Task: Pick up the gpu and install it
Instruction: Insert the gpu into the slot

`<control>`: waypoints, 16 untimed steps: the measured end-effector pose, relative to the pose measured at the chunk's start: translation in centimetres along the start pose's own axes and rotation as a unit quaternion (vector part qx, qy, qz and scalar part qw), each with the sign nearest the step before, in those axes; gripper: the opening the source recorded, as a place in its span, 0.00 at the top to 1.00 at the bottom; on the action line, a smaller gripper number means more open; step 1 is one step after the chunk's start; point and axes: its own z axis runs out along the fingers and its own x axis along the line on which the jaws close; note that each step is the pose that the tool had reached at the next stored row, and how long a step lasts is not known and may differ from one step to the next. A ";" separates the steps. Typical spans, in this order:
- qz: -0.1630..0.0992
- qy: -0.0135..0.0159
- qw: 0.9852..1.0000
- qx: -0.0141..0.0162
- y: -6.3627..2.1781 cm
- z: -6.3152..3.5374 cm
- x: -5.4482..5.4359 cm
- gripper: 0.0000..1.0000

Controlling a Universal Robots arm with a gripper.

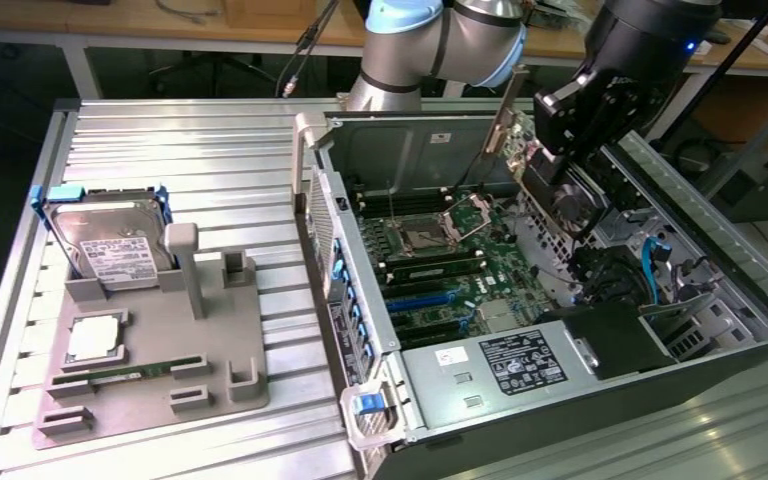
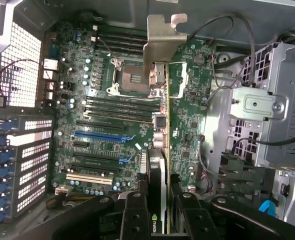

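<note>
Wrist view looks past the gripper onto the motherboard lying in the open case. The fingers stand narrowly apart, clamped one on each face of the gpu. The gpu is seen edge-on, above the motherboard and apart from it. Its silver bracket is at the end far from the grip, over the motherboard's processor socket.

In the exterior view the gripper holds the gpu over the half of the motherboard that lies away from the case's slotted rear wall.

Doing this step well probably depends on holding the card square in the grip, with no tilt. Its contact edge should run parallel with the long blue slot on the motherboard, and the bracket should face the rear wall. From here the card's length appears to lie across the slots, so alignment looks unfinished. The loose cable beside the motherboard needs a clear berth.
</note>
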 end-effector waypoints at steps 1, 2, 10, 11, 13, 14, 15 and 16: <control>-0.002 0.000 1.000 0.000 0.00 0.00 0.0 0.73; -0.004 0.000 1.000 0.000 0.00 0.00 0.0 0.73; -0.019 0.000 1.000 0.000 0.00 0.00 0.0 0.73; -0.021 0.000 1.000 0.000 0.00 0.00 0.0 0.73; -0.024 0.001 1.000 0.000 0.00 0.00 0.0 0.73; -0.026 0.001 1.000 -0.001 0.00 0.00 0.0 0.73; -0.028 0.001 1.000 -0.001 0.00 0.00 0.0 0.73; -0.030 0.001 1.000 -0.001 0.00 0.00 0.0 0.73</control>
